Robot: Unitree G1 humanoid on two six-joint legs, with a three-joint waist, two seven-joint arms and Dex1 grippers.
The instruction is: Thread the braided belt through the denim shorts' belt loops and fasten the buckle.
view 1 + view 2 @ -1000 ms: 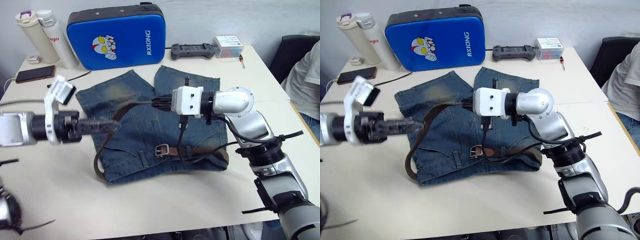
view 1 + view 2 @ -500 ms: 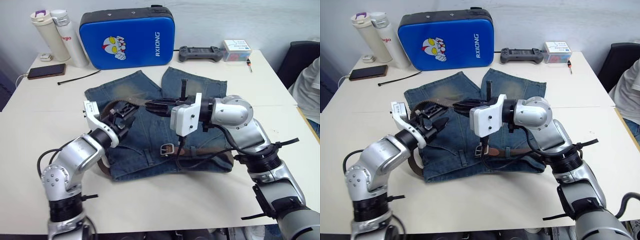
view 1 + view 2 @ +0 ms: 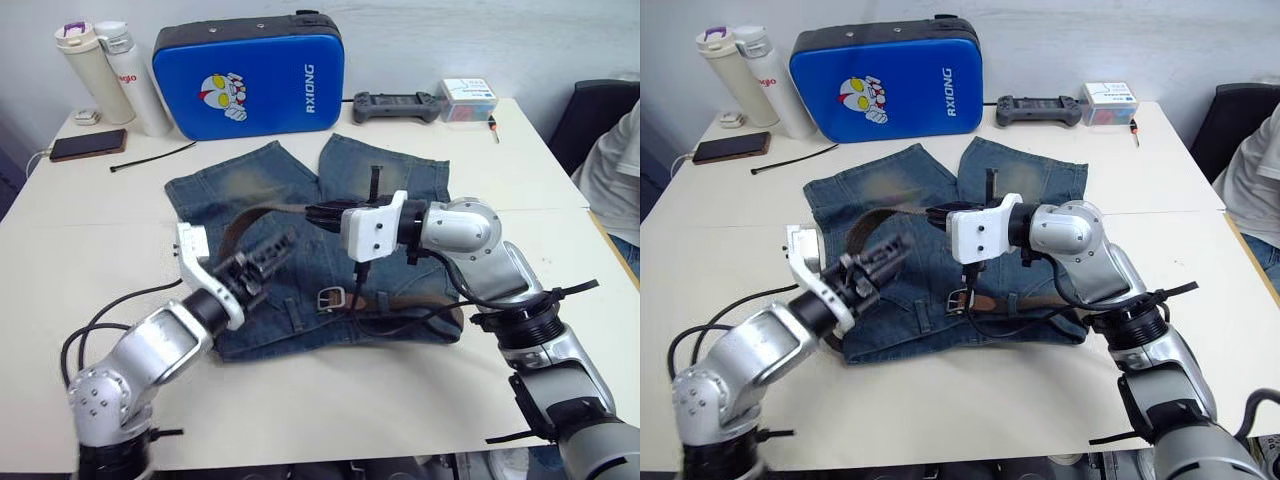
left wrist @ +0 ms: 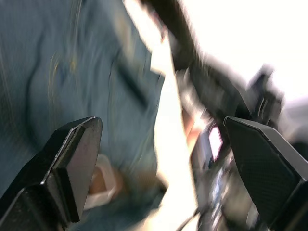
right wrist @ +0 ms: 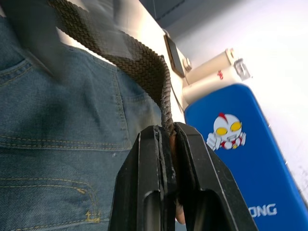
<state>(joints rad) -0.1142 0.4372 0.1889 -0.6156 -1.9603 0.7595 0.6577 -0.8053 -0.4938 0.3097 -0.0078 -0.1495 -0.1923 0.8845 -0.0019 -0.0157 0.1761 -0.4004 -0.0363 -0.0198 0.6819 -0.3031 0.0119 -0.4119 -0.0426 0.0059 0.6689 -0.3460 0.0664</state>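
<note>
Here a white counter (image 3: 330,390) carries the denim shorts (image 3: 400,180), with a bright blue case (image 3: 250,75) behind them. The right gripper (image 3: 312,213) pinches the braided belt (image 3: 262,212) tightly above the shorts; the left gripper (image 3: 270,262) hovers wide open and empty.

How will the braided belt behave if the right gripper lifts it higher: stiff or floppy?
Probably floppy: the braided belt sags in a loose arc from the right gripper down over the denim shorts. Its woven surface likely resists slipping. The buckle end would probably drag along the denim.
</note>
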